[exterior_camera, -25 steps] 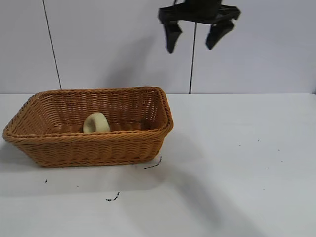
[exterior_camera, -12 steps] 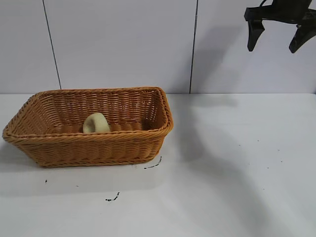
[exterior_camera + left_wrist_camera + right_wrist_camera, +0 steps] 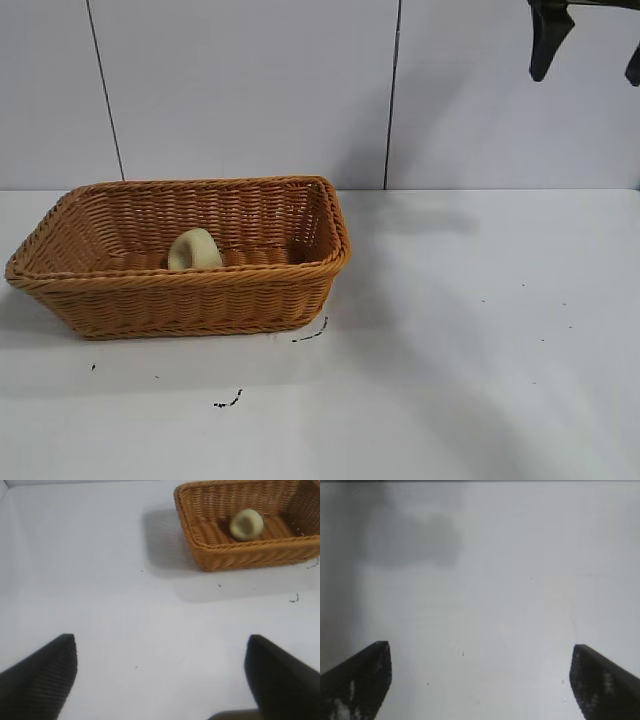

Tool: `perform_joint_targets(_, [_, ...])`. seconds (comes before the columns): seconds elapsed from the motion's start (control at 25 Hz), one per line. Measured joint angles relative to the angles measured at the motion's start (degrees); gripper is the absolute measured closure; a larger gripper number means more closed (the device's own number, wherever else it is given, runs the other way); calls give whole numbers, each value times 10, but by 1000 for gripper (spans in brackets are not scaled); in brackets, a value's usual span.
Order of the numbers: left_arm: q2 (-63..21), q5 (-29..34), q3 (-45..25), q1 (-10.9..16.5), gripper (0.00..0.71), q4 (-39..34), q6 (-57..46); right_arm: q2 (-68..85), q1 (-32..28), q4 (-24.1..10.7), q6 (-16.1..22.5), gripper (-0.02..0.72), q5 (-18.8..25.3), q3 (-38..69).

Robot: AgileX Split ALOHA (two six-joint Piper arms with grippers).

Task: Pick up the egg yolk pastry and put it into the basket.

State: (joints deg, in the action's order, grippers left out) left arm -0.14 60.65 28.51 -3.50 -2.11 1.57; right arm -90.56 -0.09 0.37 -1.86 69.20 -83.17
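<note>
The pale yellow-green egg yolk pastry [image 3: 195, 250] lies inside the orange-brown wicker basket [image 3: 250, 290] at the table's left, leaning on the basket floor. In the left wrist view the pastry [image 3: 246, 524] sits in the basket [image 3: 235, 555] far from my left gripper [image 3: 162, 665], which is open and empty over bare table. My right gripper [image 3: 590, 45] is open and empty, high at the upper right edge, well away from the basket. In the right wrist view it [image 3: 480, 672] hangs over bare white table.
The white table [image 3: 460, 340] carries a few small dark specks [image 3: 228, 402] in front of the basket. A pale panelled wall [image 3: 250, 90] stands behind.
My right gripper has moved from above the basket's right end up and to the right, now partly past the picture's edge. The pastry and basket have not moved.
</note>
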Motion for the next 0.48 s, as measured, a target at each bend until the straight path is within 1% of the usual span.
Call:
perform_joint_targets(0.16, [0, 0, 0, 0, 17, 0, 0, 150, 0, 1, -2, 8, 2, 163])
perform_joint_targets(0.32, [0, 0, 0, 0, 17, 0, 0, 303, 0, 6, -2, 8, 2, 304])
perform_joint_targets(0.48, [0, 0, 0, 0, 17, 0, 0, 476, 0, 6, -4, 8, -19, 426])
